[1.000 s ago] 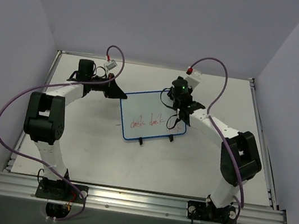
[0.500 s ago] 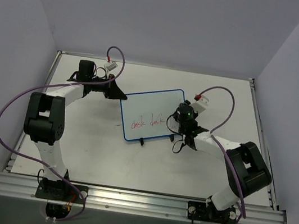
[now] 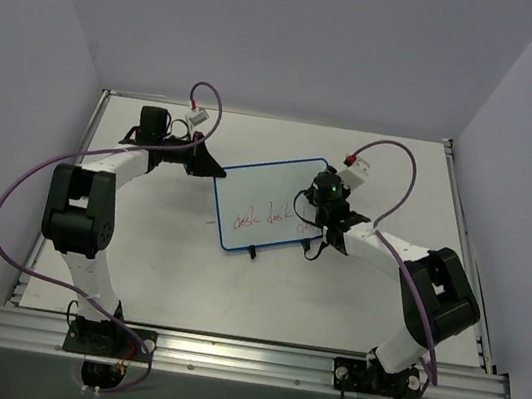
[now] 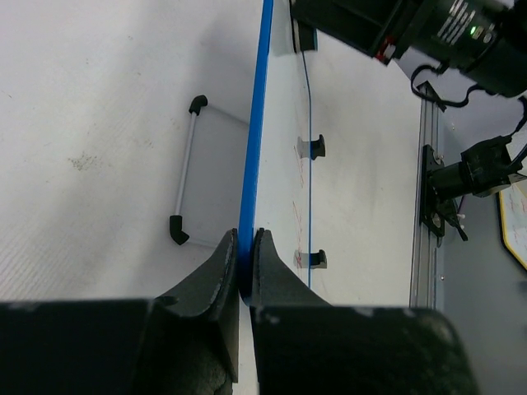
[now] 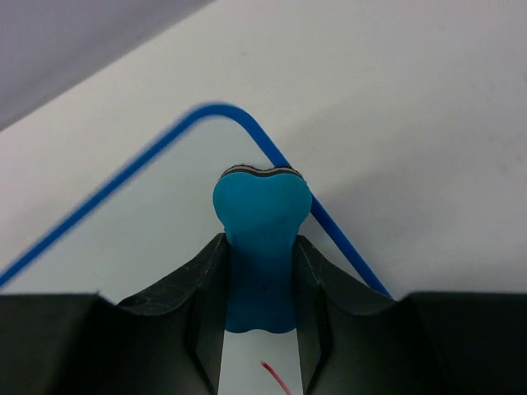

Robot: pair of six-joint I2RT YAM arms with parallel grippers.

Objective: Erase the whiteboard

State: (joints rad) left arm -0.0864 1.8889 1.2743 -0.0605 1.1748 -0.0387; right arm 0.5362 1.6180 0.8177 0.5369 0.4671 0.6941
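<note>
Whiteboard (image 3: 269,192) edge tight in left claw (image 4: 244,247), blue eraser (image 5: 262,218) tight in right claw (image 5: 260,243), red writing (image 3: 268,220) barely legible.

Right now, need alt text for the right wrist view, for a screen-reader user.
The right gripper clamps a small blue bone-shaped eraser between its two black fingers, the eraser's head pointing at the rounded corner of a white board with a thin blue frame. A short red pen stroke shows just below the eraser, and pale tabletop lies beyond.
</note>
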